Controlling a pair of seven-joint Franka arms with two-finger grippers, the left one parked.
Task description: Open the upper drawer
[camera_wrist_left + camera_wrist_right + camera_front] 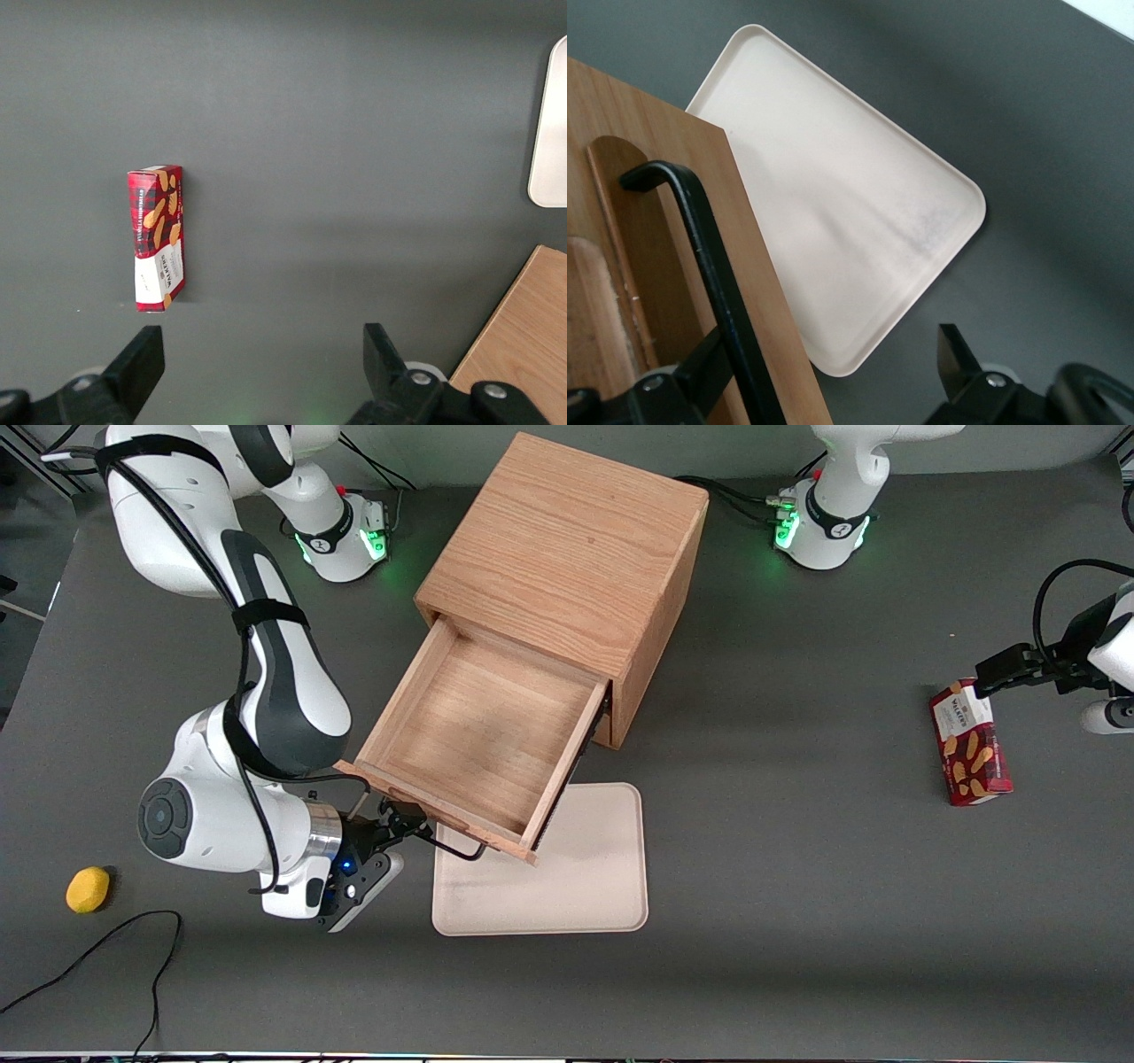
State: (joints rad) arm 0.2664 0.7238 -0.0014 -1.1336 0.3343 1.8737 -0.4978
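The upper drawer (478, 735) stood pulled well out of the cabinet (567, 576), its front overhanging the tray (567, 877). I judged the step nearly complete: pull straight along the runners, then release. My claw (409, 825) sat at the handle (456, 849), fingers spread, one beside the bar, gripping nothing.

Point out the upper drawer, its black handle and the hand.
upper drawer (474, 731), front view, bare floor inside.
black handle (718, 274), right wrist view, mid bar.
hand (409, 825), front view, at the handle.
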